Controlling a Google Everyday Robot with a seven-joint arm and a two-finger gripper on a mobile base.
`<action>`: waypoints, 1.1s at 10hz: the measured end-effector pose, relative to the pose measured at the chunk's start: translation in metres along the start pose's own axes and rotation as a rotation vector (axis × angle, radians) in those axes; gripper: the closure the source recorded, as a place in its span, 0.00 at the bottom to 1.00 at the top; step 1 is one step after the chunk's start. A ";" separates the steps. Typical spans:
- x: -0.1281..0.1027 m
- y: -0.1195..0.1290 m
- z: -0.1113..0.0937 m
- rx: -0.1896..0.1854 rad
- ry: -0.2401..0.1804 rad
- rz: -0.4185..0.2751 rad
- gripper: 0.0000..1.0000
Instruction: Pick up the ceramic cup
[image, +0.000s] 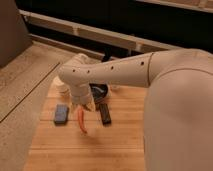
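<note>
The ceramic cup (62, 88) is a cream-white shape at the back left of the wooden table (120, 145), mostly hidden behind my arm. My gripper (82, 121) hangs down from the white wrist over the middle of the table, to the right of and nearer than the cup, and apart from it. An orange carrot lies on the wood between a blue block and a black object. The gripper holds nothing that I can see.
A dark round bowl (100, 91) sits just behind the gripper. A blue rectangular block (61, 113) lies to its left and a black flat object (105, 114) to its right. A speckled counter (25, 80) borders the table on the left.
</note>
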 end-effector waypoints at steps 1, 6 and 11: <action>0.000 0.000 0.000 0.000 0.000 0.000 0.35; -0.001 0.000 -0.001 -0.001 -0.003 0.001 0.35; -0.072 -0.004 -0.058 -0.067 -0.155 0.083 0.35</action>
